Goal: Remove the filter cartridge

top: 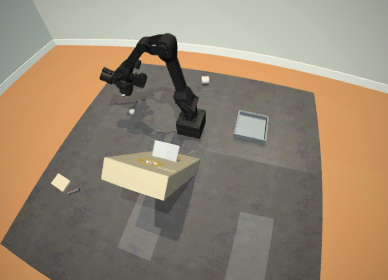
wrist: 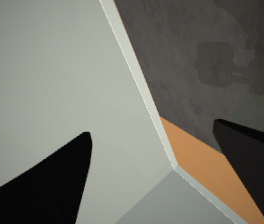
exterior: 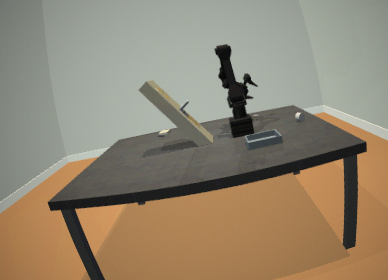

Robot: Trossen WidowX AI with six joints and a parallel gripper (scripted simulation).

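The service panel [top: 135, 180] [exterior: 167, 108] is a thick beige slab, tilted, with its face toward the arm's side. A yellow-orange ring with a pale middle [top: 150, 162] shows on its face, where the round cartridge seems to sit; its slots are too small to make out. The grey tray [top: 251, 126] [exterior: 263, 139] stands beside the arm's base, with nothing visible in it. My gripper [exterior: 253, 90] [wrist: 152, 131] is open and empty, raised on the side of the base away from the panel. Its fingers stand wide apart in the wrist view, with wall, floor and table beyond.
A white plate [top: 166, 151] [exterior: 184, 106] sticks up from the panel face beside the ring. A white cylinder [top: 205, 80] [exterior: 299, 116] stands behind the base. A small white piece [top: 132, 111] lies below the arm. A beige block [top: 61, 182] [exterior: 164, 133] and grey rod [top: 73, 191] lie beyond the panel.
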